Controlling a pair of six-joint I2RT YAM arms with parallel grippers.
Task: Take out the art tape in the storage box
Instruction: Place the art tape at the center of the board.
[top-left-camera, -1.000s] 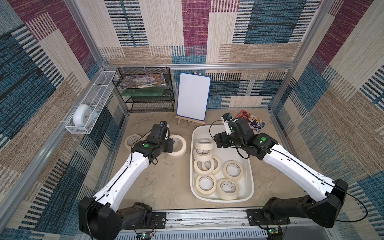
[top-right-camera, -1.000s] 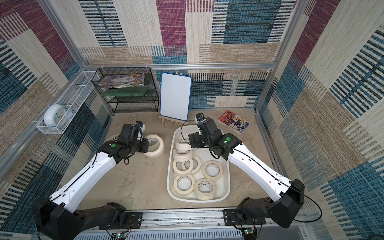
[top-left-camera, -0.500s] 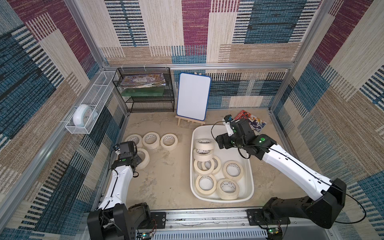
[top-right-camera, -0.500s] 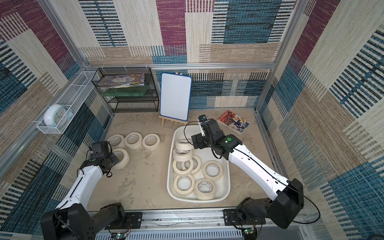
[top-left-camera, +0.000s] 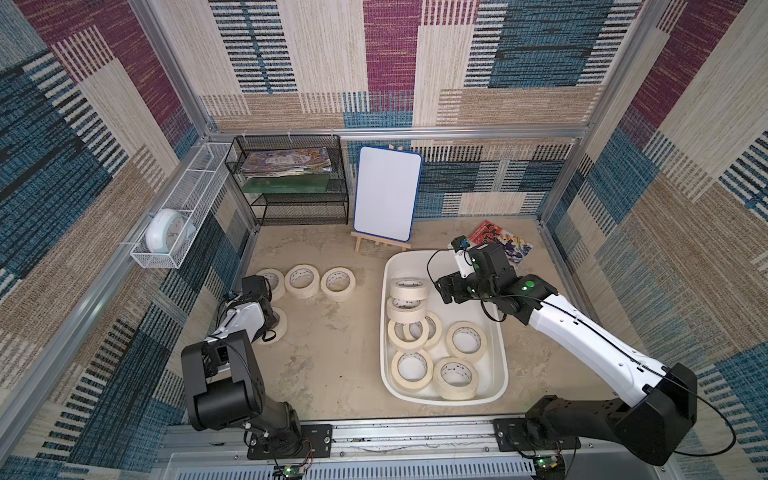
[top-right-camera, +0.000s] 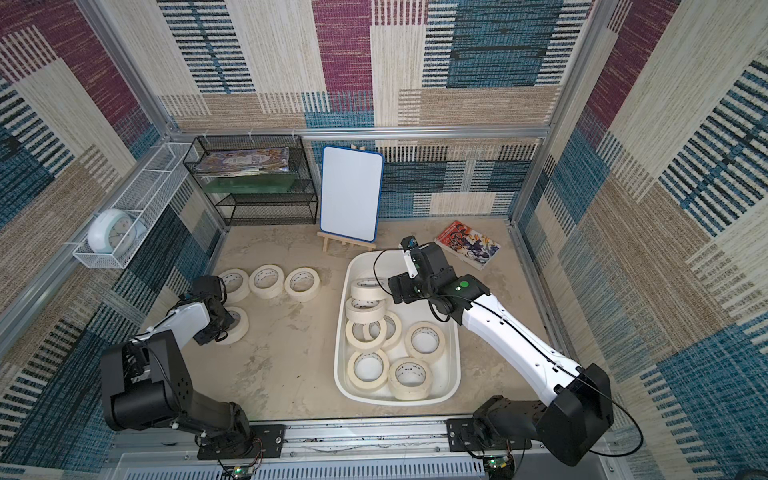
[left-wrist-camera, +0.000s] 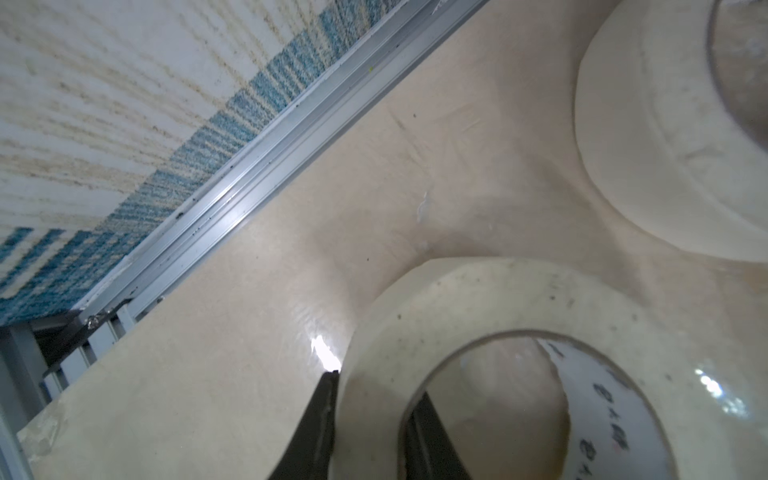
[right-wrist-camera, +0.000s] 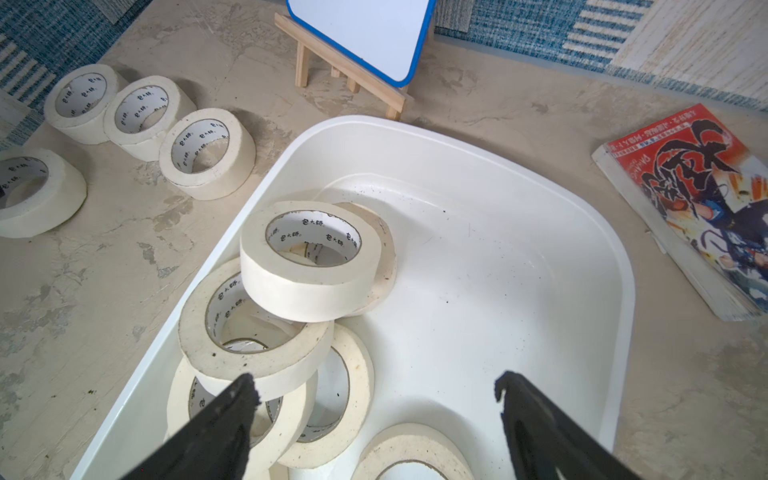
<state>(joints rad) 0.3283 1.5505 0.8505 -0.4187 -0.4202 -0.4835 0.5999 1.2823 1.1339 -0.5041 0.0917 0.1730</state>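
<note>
Both top views, layout: storage box (top-left-camera: 492, 374) lies lengthwise on the right half of the desk (top-left-camera: 332, 365); at least seven rolls of art tape (top-left-camera: 466, 340) lie inside, crowded along its left rim and near end. Four more rolls are out on the desk: three in a row, the fourth beneath the left pincer (top-right-camera: 222, 328).
Both top views, open room: bare desk separates the outer rolls from the box's left rim. Right pincer (top-left-camera: 445, 291) hangs over the box's far half, just beside the topmost roll, apart from it.
Left wrist view, grip: left pincer pinches one roll's wall, one finger (left-wrist-camera: 322, 419) outside the ring, the other inside the core.
Left wrist view, edges: aluminium side rail (left-wrist-camera: 249, 174) borders the desk; bare desk lies between it and the pinched roll.
Right wrist view, pincer: spread wide, nothing between its fingers; one fingertip (right-wrist-camera: 243, 392) over the piled rolls, the other over bare box floor.
Right wrist view, edges: topmost roll leans tilted on its neighbours. Wooden easel (right-wrist-camera: 349, 79) carrying a whiteboard (right-wrist-camera: 365, 33) stands just beyond the far rim; a magazine (right-wrist-camera: 698, 199) lies past the right rim, apart from it.
</note>
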